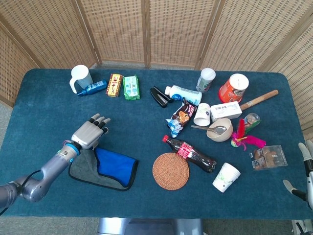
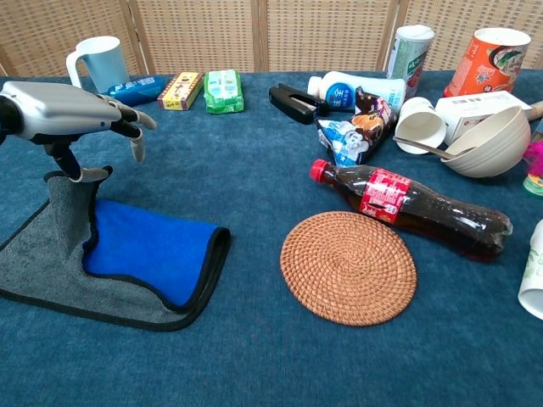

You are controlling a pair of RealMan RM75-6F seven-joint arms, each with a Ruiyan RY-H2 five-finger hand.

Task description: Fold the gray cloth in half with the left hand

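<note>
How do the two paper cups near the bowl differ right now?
The white cup by the bowl lies tipped on its side beside the snack bag, mouth showing; the cup at the front right lies apart on bare table, also on its side, beyond the cola bottle. The front one carries a faint green print; the other looks plain white. Both are white paper cups.

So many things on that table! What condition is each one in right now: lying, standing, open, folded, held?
gray cloth: partly folded, blue side showing, one corner lifted
left hand: open, at that raised corner
right hand: at table edge, holding nothing
cola bottle: lying down, capped
woven coaster: flat
white mug: upright
bowl: tilted, spoon inside
paper cup: tipped on its side
</note>
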